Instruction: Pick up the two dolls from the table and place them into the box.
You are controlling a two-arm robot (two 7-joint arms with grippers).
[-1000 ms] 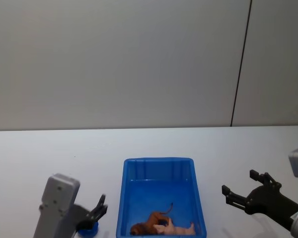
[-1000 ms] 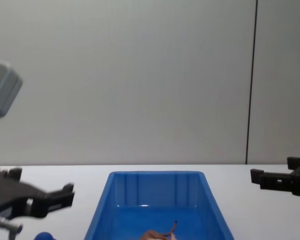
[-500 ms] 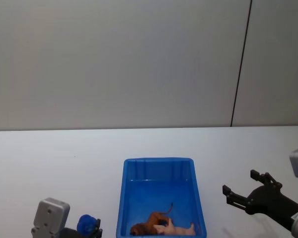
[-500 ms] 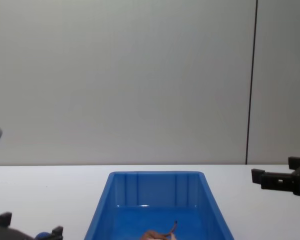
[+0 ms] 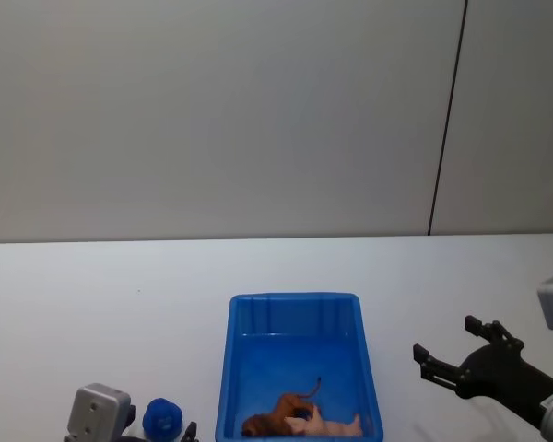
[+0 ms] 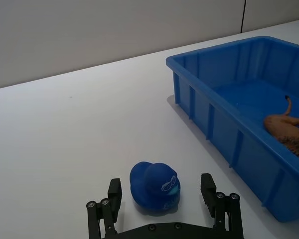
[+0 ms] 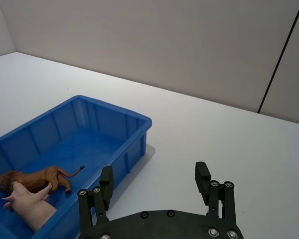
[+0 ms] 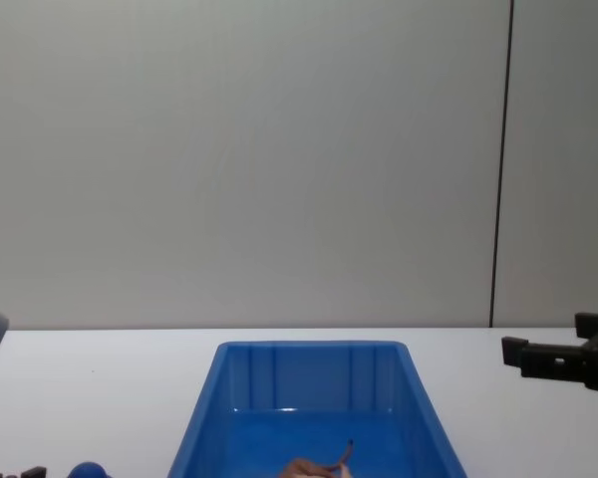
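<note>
The blue box point(image 5: 295, 300) stands on the white table point(image 5: 92, 304) in front of me. Both dolls lie at its near end: the brown animal point(image 5: 278, 411) and, against it, the pink pig point(image 5: 332, 426). The right wrist view shows the brown animal point(image 7: 35, 178) and the pig point(image 7: 31, 208) inside the box point(image 7: 117, 115). My left gripper point(image 6: 160, 180) is open, low over the table left of the box point(image 6: 214, 59). My right gripper point(image 5: 447, 343) hangs open over the table right of the box, with nothing in it.
A round blue toy with goggles point(image 6: 155, 186) lies on the table between the left gripper's spread fingers, apart from both; the head view has this toy point(image 5: 162, 416) left of the box. A grey wall rises behind the table.
My left arm has moved down, leaving the blue toy uncovered on the table. The right arm, the box and the dolls have not moved.
</note>
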